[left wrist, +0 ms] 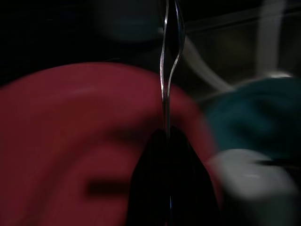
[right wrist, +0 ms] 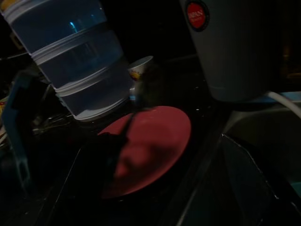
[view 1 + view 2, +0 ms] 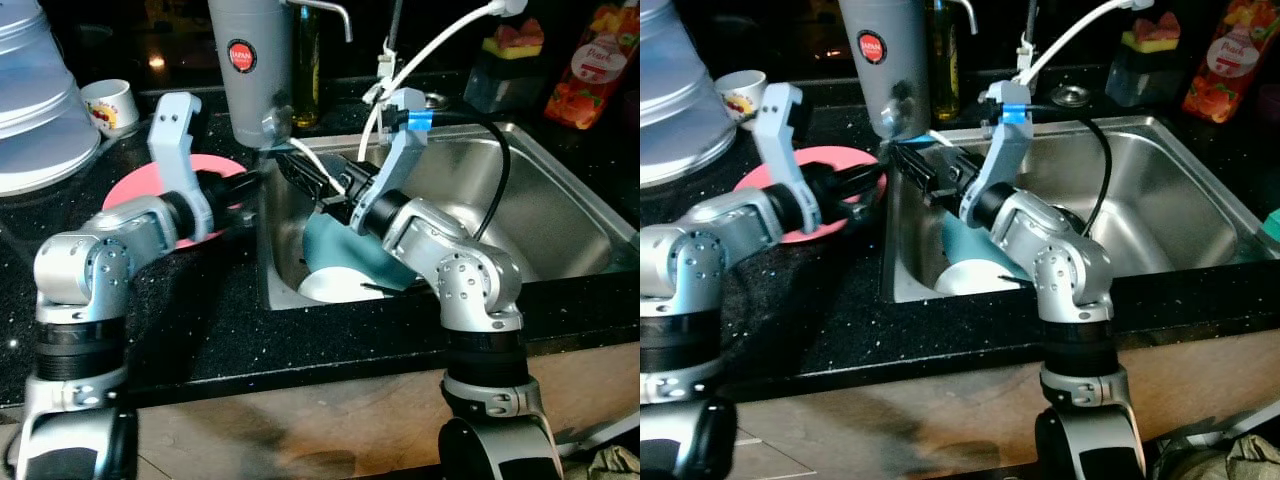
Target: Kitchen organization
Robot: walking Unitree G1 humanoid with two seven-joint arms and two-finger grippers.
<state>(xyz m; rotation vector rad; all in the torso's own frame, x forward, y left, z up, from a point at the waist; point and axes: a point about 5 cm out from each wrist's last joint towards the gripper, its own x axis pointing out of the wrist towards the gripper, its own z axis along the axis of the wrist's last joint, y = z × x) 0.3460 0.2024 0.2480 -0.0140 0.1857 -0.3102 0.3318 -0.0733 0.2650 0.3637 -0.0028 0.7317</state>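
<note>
The left gripper point(image 3: 243, 190) is over the pink plate point(image 3: 135, 190) on the black counter point(image 3: 200, 320), close to the sink's edge; its black fingers point(image 1: 169, 183) are pressed together on a thin metal piece of cutlery point(image 1: 167, 61), which sticks straight out from the tips; I cannot tell if it is a fork or a spoon.

The right gripper point(image 3: 910, 165) reaches over the left side of the sink point(image 3: 560, 200), beside the grey jug point(image 3: 250, 70); its fingers are dark against the sink and I cannot tell if they are open or closed, or if they hold anything.

In the sink a white bowl point(image 3: 340, 285) lies at the front, touching a blue-green dish point(image 3: 340, 250) behind it.

A small white cup point(image 3: 110, 105) with a flower picture stands behind the pink plate; a stack of clear tubs point(image 2: 75, 61) stands just beside the cup; a sponge point(image 3: 512, 40) and a juice bottle point(image 3: 590, 65) are at the back, on the far side of the sink.
</note>
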